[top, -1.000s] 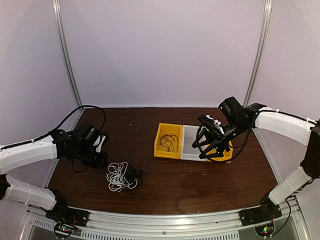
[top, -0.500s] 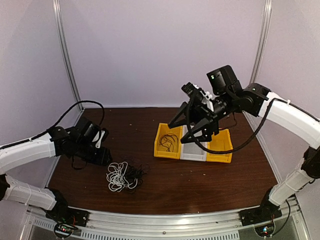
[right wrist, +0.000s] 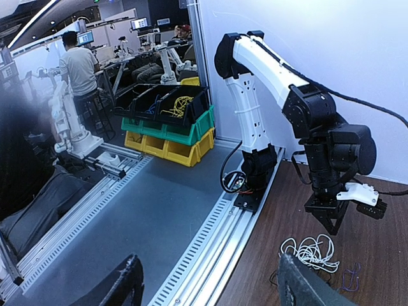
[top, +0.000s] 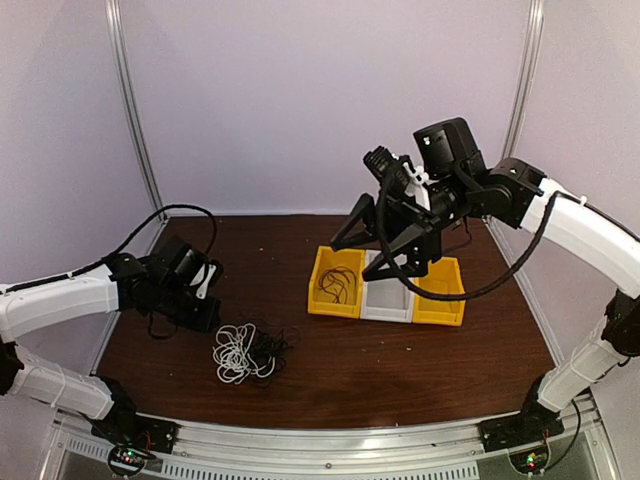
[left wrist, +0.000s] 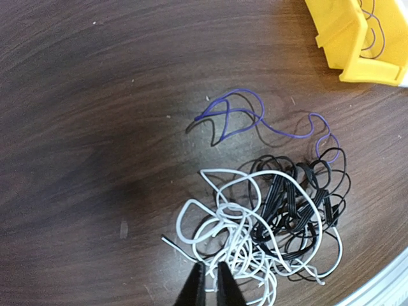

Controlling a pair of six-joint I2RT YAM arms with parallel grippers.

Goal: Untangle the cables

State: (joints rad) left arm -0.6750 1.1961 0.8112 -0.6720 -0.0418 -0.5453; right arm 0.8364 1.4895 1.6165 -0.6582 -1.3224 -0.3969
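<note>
Left arm [top: 60,305], 8 o'clock in top view, and right arm [top: 585,225], 3 o'clock: white link shells, black joint housings, each trailing a loose black cable [top: 175,212]. Bases [top: 130,435] at bottom left and bottom right show small red and green lights. Left gripper [top: 210,318] and right gripper [top: 375,255]: black, each with a white part by the wrist.

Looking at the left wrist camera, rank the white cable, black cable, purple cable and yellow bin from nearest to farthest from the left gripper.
From the left gripper:
1. White cable, right at the fingertips, bottom centre.
2. Black cable, up and to the right, tangled with the white one.
3. Purple cable, beyond the heap, mid-frame.
4. Yellow bin, top right corner.
</note>
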